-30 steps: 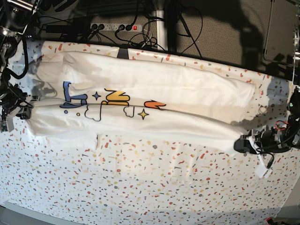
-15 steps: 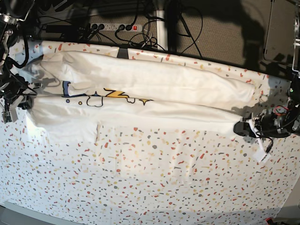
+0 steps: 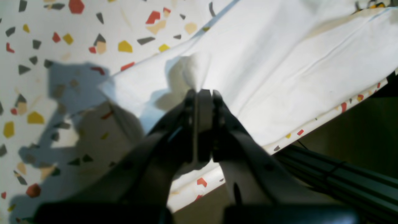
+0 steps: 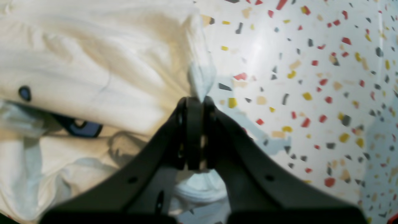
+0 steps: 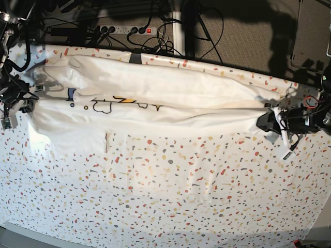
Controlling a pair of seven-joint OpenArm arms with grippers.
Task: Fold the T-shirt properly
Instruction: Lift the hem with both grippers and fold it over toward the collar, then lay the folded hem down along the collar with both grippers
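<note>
The white T-shirt (image 5: 155,98) lies stretched sideways along the far part of the table, its near half doubled over so only a strip of the blue and yellow print (image 5: 111,101) shows. At the right end of the base view, my left gripper (image 5: 265,123) is shut on a pinch of the shirt's edge (image 3: 192,68), its fingertips (image 3: 201,93) pressed together. At the left end my right gripper (image 5: 25,107) is likewise shut (image 4: 195,100) on a bunched fold of the T-shirt (image 4: 93,62), with a blue bit of print (image 4: 80,129) beside it.
The speckled table covering (image 5: 170,196) fills the near half. A power strip (image 5: 126,30) and cables lie behind the far edge. A white tag (image 5: 286,150) hangs from the left arm. The table's edge and a dark frame (image 3: 342,174) are close under the left gripper.
Both grippers have carried the shirt's near edge toward the far side. The fold now covers most of the print, which showed only in part a second ago.
</note>
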